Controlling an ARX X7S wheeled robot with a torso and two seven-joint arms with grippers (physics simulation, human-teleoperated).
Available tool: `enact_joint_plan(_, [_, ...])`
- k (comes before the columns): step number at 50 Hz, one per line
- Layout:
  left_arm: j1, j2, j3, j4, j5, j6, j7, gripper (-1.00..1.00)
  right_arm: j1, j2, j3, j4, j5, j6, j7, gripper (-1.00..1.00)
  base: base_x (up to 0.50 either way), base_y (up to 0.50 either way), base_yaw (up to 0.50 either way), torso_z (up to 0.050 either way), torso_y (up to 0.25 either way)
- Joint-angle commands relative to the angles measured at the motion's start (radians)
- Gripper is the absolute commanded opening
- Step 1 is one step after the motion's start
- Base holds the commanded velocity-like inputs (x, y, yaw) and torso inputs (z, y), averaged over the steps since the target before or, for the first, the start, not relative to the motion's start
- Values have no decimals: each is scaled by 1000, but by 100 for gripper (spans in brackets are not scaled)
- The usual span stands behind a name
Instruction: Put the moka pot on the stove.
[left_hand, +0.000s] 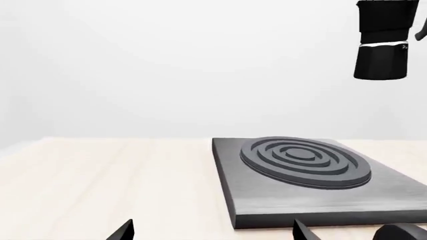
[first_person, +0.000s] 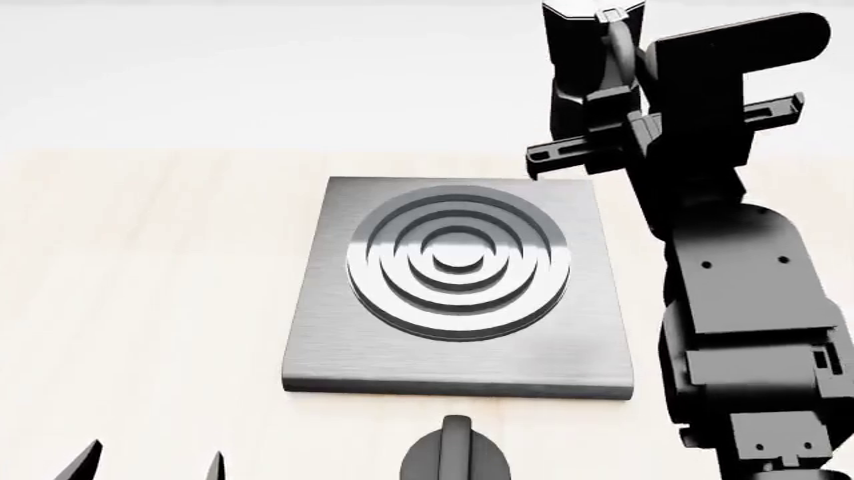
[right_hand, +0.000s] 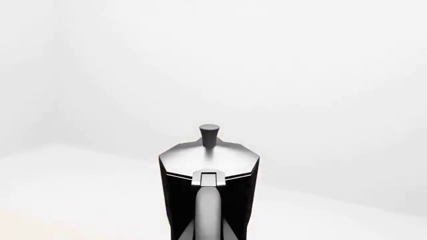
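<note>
My right gripper (first_person: 603, 140) is clamped on the moka pot (first_person: 581, 60), holding it upright, high up; the stove (first_person: 458, 290) burner sits below and to my left.

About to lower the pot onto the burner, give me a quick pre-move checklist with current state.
1. Moka pot held off the table, high above the stove: ok.
2. Pot upright, lid knob on top in the right wrist view: ok.
3. Right gripper gripping at the pot's handle: finger contact hidden, cannot tell how firm.
4. Burner rings bare, nothing sitting on them: ok.
5. Pot centred over the rings: not ok, in the head view it hangs beyond the stove's far right corner.
6. Left gripper low near the table, open, clear of the stove: ok.
</note>
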Motion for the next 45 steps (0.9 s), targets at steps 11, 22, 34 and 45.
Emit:
enact_joint_plan(11, [17,-6,6,13,2,6,-10,100,262,-202,31,583,-21,-361,-75,-100,0,0,0,0,1])
enact_joint_plan(22, [31,-14,8,37,0,5,-16,100,252,-253,147,584,-95,-317,-81,-100,0,0,0,0,1])
enact_joint_plan(34, [37,-14,14,40,6,8,-22,100,241,-290,268,585,-187,-279,-88,-100,0,0,0,0,1])
enact_joint_plan(45, [39,-16,15,41,7,9,-27,100,223,-292,112,585,-41,-261,-63,-100,0,0,0,0,2])
